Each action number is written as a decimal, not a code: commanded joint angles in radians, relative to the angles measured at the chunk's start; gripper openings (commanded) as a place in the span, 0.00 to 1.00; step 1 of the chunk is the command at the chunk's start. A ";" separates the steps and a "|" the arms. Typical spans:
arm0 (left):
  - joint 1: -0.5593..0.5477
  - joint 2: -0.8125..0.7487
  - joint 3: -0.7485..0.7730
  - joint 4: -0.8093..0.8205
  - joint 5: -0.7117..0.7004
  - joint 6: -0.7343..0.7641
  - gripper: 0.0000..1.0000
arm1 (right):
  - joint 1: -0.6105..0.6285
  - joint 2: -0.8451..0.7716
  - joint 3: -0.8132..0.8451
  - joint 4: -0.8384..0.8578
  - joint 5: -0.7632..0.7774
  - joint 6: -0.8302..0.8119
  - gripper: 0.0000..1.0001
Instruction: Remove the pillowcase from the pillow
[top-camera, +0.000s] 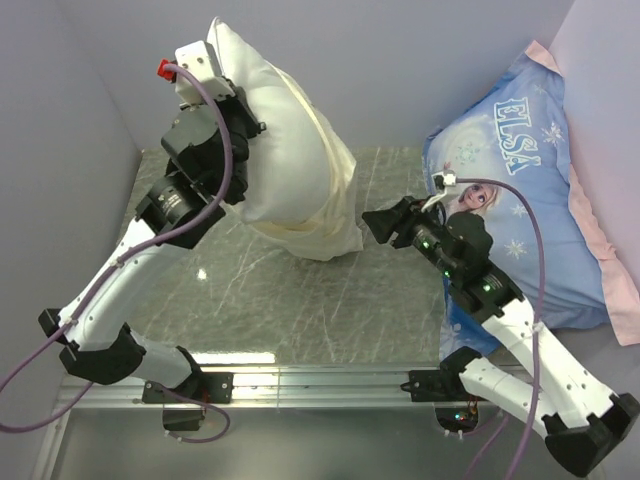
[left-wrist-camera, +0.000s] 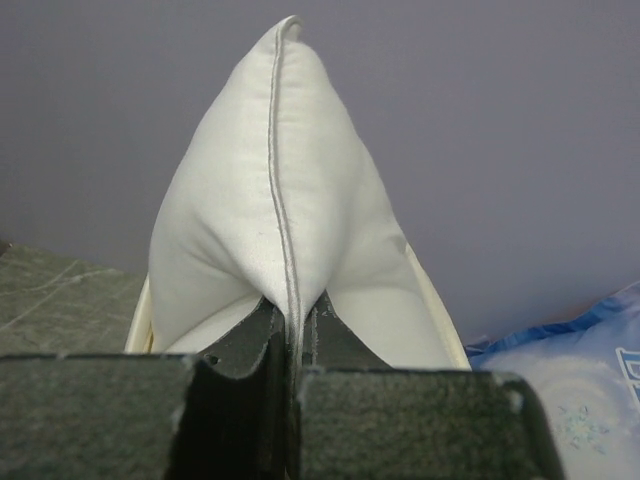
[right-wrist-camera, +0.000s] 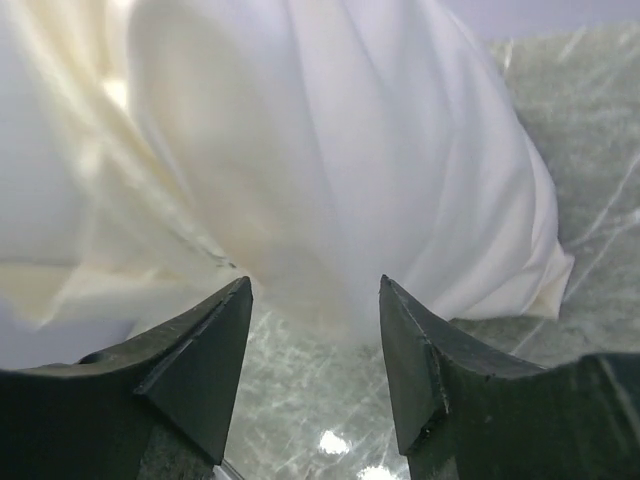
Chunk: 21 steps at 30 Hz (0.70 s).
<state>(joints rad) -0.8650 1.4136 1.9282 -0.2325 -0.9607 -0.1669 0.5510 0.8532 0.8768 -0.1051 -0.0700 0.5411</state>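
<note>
one word is read in the top view: "elsa" (top-camera: 521, 134), printed in pale capital letters w/ a darker blue outline on the large blue character-print pillow w/ a pink fabric edge (top-camera: 570, 215), at the right side of that view. the letters are set in a tilted row across the pillow's upper part, just above the printed blonde-haired figure (top-camera: 482, 198). in the left wrist view a corner of the same blue cover (left-wrist-camera: 560, 395) is seen at lower right. there a pale-edged blue stroke (left-wrist-camera: 631, 365) is cut by the frame edge & can't be read as a letter.
</note>
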 joint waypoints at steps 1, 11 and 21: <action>0.060 -0.012 0.052 -0.127 0.250 -0.160 0.00 | 0.024 -0.055 0.028 -0.001 -0.014 -0.061 0.62; 0.101 0.001 -0.011 -0.198 0.389 -0.232 0.00 | 0.153 0.071 0.293 -0.080 0.202 -0.178 0.69; 0.086 -0.358 -0.769 -0.130 0.709 -0.442 0.00 | 0.069 0.481 0.710 -0.116 0.087 -0.198 0.71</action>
<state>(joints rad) -0.7506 1.0512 1.3243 -0.3012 -0.4534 -0.5156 0.6693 1.2587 1.4780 -0.1917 0.0746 0.3576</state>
